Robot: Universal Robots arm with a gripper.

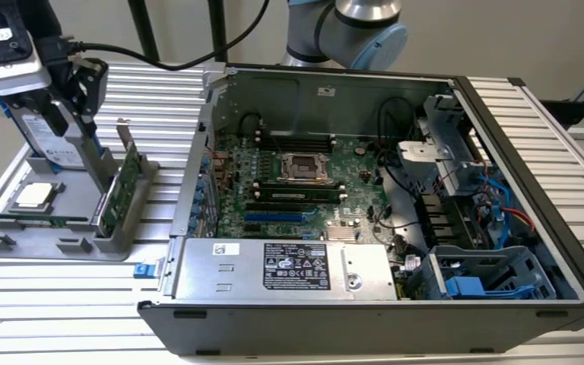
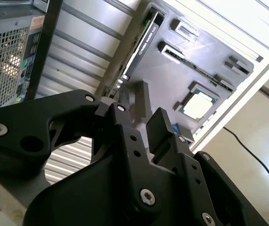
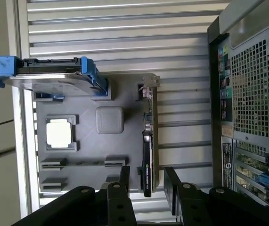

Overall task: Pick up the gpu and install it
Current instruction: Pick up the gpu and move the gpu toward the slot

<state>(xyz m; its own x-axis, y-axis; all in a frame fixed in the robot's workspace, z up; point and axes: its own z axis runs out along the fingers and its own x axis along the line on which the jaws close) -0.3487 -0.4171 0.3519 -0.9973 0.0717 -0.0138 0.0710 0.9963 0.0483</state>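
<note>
The gpu [image 1: 127, 188] stands on edge in a slot of the grey holder [image 1: 54, 247] at the exterior view's left, green board facing out and silver bracket sticking up. My gripper [image 1: 79, 99] hangs open above the holder, holding nothing. In the first wrist view the gpu [image 3: 147, 155] shows as a thin black-edged card, and the gripper [image 3: 146, 186] has one finger on either side of its line, well above it. In the second wrist view the gripper [image 2: 146, 110] stands short of the gpu [image 2: 143, 37].
The holder also carries a silver hard drive [image 3: 49, 77] in a blue frame, a processor chip [image 3: 59, 133] and a memory stick [image 1: 28, 220]. The open computer case [image 1: 373, 190] lies at the exterior view's right, with blue card slots [image 1: 271, 217] on its motherboard.
</note>
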